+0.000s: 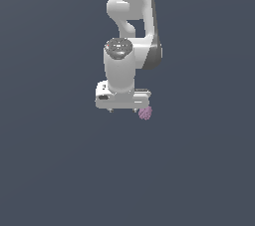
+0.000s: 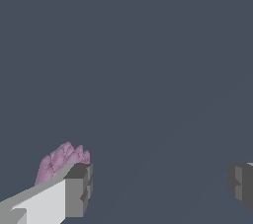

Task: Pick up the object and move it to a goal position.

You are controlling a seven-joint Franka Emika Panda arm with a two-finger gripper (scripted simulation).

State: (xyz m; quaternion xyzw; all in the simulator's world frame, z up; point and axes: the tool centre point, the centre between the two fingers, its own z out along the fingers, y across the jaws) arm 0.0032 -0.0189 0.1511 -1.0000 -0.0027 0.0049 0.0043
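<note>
The gripper (image 2: 158, 186) is standing spread wide, grasping nothing. The pink-purple bumpy lump (image 2: 60, 163) is sitting just outside one finger (image 2: 76, 191), partly hidden behind it. In the exterior view, the arm's white body (image 1: 119, 70) is covering most of the fingers, leaving only their tips and the lump (image 1: 145, 113) peeking out at its lower edge.

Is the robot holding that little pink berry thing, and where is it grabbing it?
Nothing is held. The tool is wide open, and the pink berry sits outside one finger, not between the two.

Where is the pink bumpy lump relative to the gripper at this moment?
In the exterior view the pink lump sits just below the gripper, at its end toward that view's right. The wrist view shows it behind one finger, outside the wide-open gap, not between the fingers.
</note>
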